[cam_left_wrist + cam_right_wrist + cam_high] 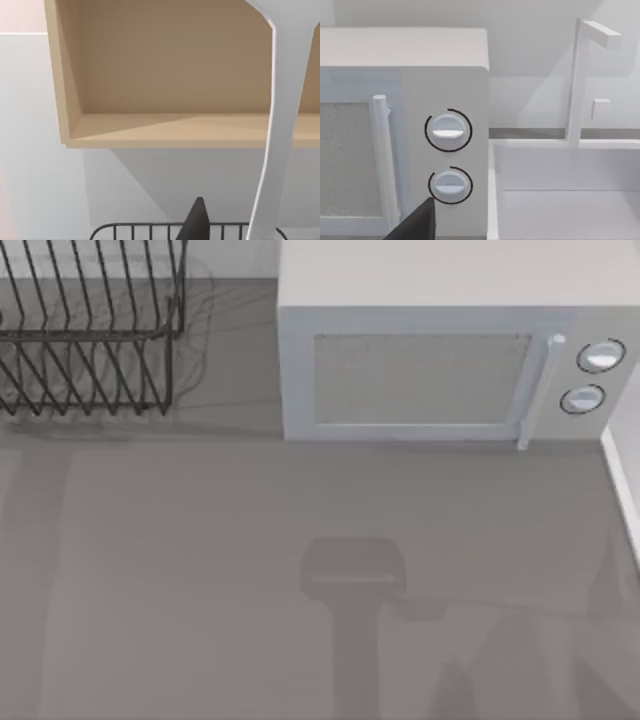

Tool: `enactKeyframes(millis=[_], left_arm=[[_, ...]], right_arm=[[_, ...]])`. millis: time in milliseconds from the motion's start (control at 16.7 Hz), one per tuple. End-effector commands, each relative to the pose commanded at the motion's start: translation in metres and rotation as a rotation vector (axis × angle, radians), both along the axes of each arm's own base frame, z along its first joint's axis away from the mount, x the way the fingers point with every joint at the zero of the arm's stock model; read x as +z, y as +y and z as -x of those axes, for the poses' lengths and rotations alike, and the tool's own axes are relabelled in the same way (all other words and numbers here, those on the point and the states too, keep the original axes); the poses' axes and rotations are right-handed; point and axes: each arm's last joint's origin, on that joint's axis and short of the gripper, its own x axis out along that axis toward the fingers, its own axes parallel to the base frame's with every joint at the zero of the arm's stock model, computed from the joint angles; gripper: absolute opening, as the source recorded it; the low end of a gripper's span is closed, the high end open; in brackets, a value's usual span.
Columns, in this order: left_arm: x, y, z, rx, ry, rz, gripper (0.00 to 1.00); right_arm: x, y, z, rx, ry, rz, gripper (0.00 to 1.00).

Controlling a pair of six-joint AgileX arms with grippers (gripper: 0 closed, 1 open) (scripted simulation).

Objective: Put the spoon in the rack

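Observation:
The white spoon stands upright in the air close before the left wrist camera, its slim handle running down and its wide end up. My left gripper is shut on its lower part, with one dark fingertip showing beside the handle. Just below them is the top rim of the black wire rack. In the top view the rack stands at the table's far left corner. The dark fingertip of my right gripper shows in front of the microwave's knobs.
A grey microwave stands at the back right of the rack, door shut. A wooden wall shelf hangs above the rack. A white sink with a faucet lies right of the microwave. An arm's shadow falls mid-table.

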Motion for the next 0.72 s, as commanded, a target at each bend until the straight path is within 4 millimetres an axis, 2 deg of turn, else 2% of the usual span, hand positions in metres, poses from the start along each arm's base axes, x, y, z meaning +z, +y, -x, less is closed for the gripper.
enactKeyframes(millis=[300,420,540,720], left_arm=[[0.001,0.0,-0.001,-0.002,0.0,-0.002,0.0],[-0.001,0.001,-0.011,-0.004,-0.001,-0.001,0.0],[-0.008,0.003,-0.033,-0.003,0.001,0.0,0.0],[-0.035,0.008,-0.086,0.001,0.011,0.002,0.0]], right_arm=[[0.0,0.0,0.0,0.0,0.0,0.0,1.0],[0.0,0.0,0.0,0.0,0.0,0.0,1.0],[0.0,0.0,0.0,0.0,0.0,0.0,1.0],[0.0,0.0,0.0,0.0,0.0,0.0,1.0]])
